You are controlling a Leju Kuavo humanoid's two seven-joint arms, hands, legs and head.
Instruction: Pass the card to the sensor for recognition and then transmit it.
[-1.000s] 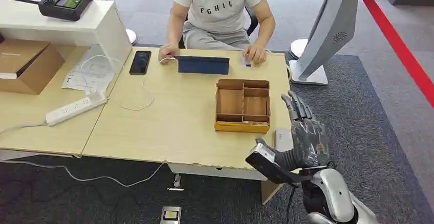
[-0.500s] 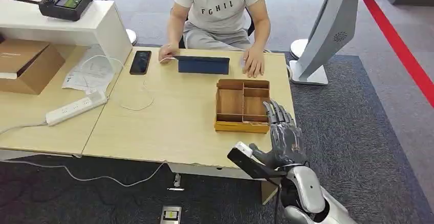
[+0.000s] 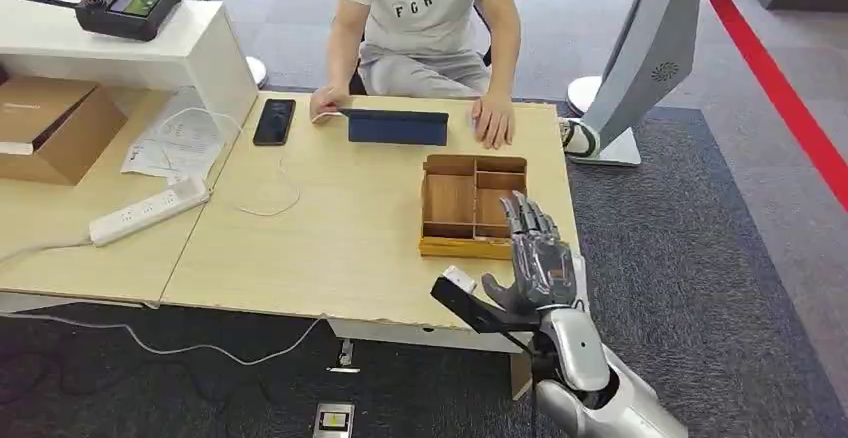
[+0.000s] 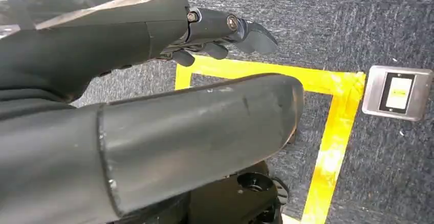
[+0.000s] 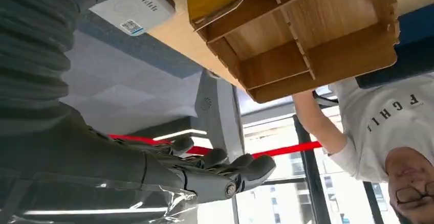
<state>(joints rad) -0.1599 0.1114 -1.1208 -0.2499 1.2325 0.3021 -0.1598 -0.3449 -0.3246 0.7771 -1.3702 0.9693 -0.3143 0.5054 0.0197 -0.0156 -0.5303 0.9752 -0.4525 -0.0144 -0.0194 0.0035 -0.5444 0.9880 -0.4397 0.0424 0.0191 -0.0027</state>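
Two hands belong to the robot, and neither holds anything. In the head view the right hand (image 3: 540, 263) stands at the near right corner of the light wooden table (image 3: 330, 248), palm side toward the table, its fingers (image 3: 527, 216) straight and slightly spread, their tips overlapping the near right corner of the wooden compartment tray (image 3: 473, 203). The right wrist view shows the same dark fingers (image 5: 240, 169) stretched out and empty, with the tray's compartments bare and a white card sensor (image 5: 130, 9), marked with a small code label, lying on the table just beside the tray's corner.

The left hand (image 4: 179, 29) hangs over grey carpet, its fingers (image 4: 245, 35) loosely bent and apart from the thick thumb (image 4: 204, 132), with nothing between them. Yellow floor tape (image 4: 332, 127) and a metal floor socket (image 4: 396, 92) lie below it.

At the far side of the table sits a person in a white T-shirt (image 3: 425, 8). One of the person's hands (image 3: 493, 120) lies flat on the tabletop just beside a dark blue tablet (image 3: 397, 126); the other (image 3: 325, 105) rests near a black phone (image 3: 273, 121). I cannot make out the card itself; whether it lies under the flat hand cannot be told.

A white power strip (image 3: 148, 211) lies on the adjoining table, near a cardboard box (image 3: 45, 128).
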